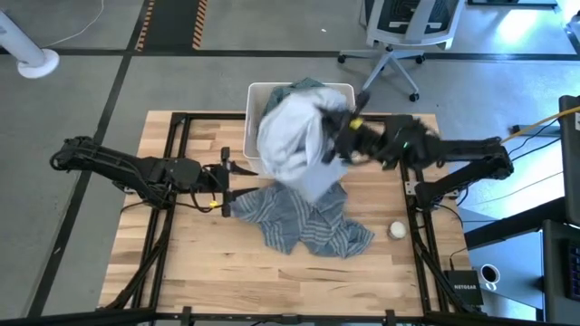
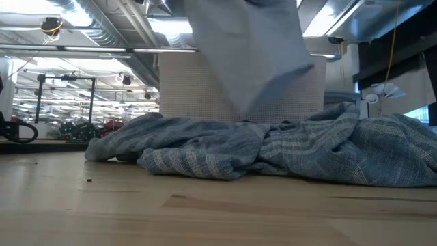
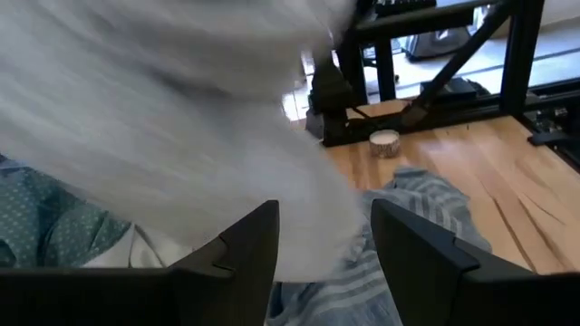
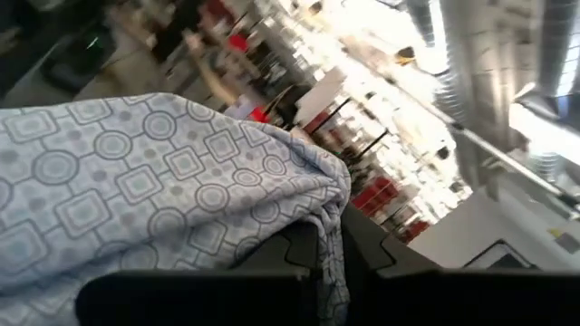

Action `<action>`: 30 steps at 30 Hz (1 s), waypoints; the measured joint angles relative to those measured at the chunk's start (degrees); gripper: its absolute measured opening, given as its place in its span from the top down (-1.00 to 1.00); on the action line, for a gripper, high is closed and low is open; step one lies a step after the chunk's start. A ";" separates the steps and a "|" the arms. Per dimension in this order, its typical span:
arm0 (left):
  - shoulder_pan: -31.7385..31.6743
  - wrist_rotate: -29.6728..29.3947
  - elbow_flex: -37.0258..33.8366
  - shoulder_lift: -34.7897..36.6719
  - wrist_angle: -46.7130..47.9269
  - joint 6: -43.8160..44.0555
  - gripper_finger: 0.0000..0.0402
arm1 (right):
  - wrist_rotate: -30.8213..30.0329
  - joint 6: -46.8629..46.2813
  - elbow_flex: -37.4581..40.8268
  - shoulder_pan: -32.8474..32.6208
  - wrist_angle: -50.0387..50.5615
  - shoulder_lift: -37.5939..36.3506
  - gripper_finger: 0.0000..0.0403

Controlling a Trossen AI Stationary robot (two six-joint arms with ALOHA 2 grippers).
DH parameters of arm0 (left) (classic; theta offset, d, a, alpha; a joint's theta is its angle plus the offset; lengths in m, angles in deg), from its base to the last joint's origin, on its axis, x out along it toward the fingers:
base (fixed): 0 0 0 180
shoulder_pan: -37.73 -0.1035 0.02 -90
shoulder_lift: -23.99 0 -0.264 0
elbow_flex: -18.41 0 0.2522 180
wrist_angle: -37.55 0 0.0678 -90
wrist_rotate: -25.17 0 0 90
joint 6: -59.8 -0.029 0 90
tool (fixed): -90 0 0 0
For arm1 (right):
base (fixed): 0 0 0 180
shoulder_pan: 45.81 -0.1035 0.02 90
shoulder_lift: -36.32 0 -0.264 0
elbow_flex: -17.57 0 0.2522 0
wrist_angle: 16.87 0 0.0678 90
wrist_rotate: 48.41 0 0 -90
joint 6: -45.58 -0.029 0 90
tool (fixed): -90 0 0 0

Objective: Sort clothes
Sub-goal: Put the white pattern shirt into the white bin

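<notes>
Wood surface (image 1: pixel 181 263): right gripper (image 4: pixel 328 237) jaws clamp patterned garment (image 1: pixel 292 136) aloft (probably over tub (image 1: pixel 255 98)); left gripper (image 3: pixel 322 244) jaws part open, idle beside striped shirt (image 1: pixel 304 222).

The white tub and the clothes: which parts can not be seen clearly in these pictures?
- White tub: the lifted grey-white patterned garment covers its inside in the high view.
- Right gripper: in the right wrist view that garment hides the fingertips.
- Striped shirt: the low view's right edge cuts it off.
- Left wrist view: the hanging garment is motion-blurred, beyond the open left gripper.
</notes>
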 joint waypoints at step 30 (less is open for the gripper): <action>-0.02 -0.08 0.00 0.22 1.20 -0.33 0.15 | 12.77 1.11 -33.89 25.07 20.56 16.05 0.88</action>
